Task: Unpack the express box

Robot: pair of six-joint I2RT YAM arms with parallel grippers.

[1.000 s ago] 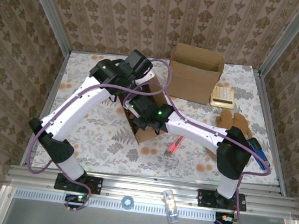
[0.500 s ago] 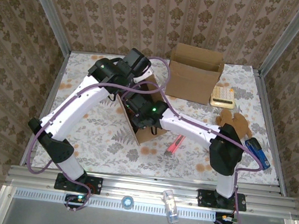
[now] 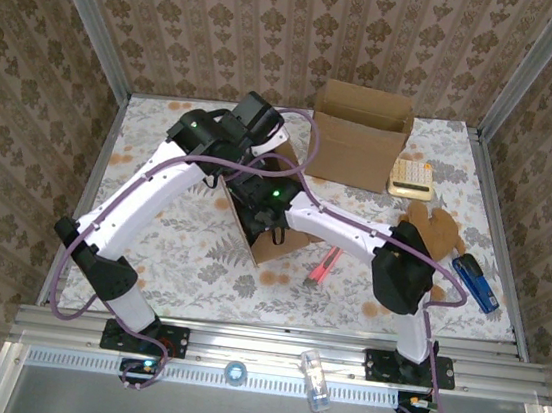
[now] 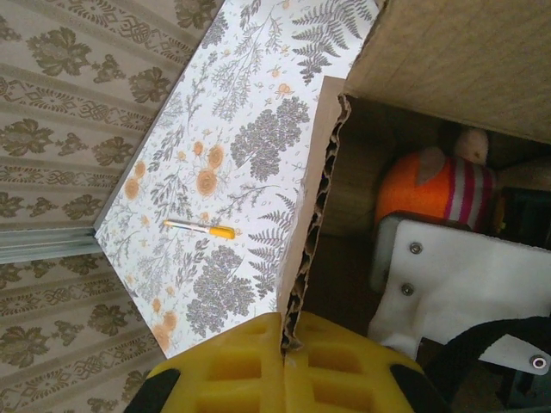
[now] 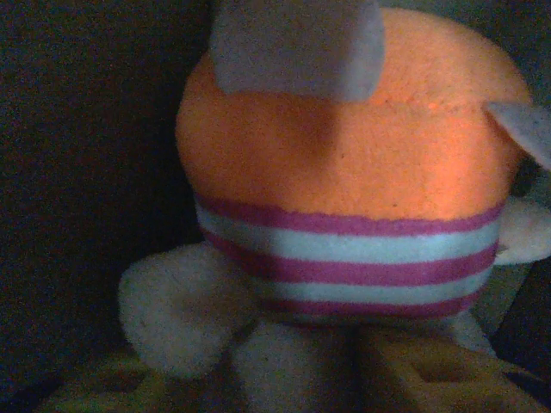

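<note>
Left wrist view: left fingers [image 4: 232, 370] clamped on flap edge of express box [image 4: 314, 198], floral surface [image 4: 232, 146] beside it. Orange striped plush [image 4: 439, 185] lies inside box. Right wrist view: right fingers [image 5: 422, 379] parted, deep in box, plush's white feet between them; contact unclear. Top external view: box sits mid-surface, only the right arm reaching into it.

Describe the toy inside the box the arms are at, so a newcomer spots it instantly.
On the floral table, find the smaller cardboard box near the middle, where both arms meet. Inside lies a plush toy: orange top, pink-and-white striped band, pale limbs. Unlike the plain brown teddy on the table's right, it is striped and boxed.
</note>
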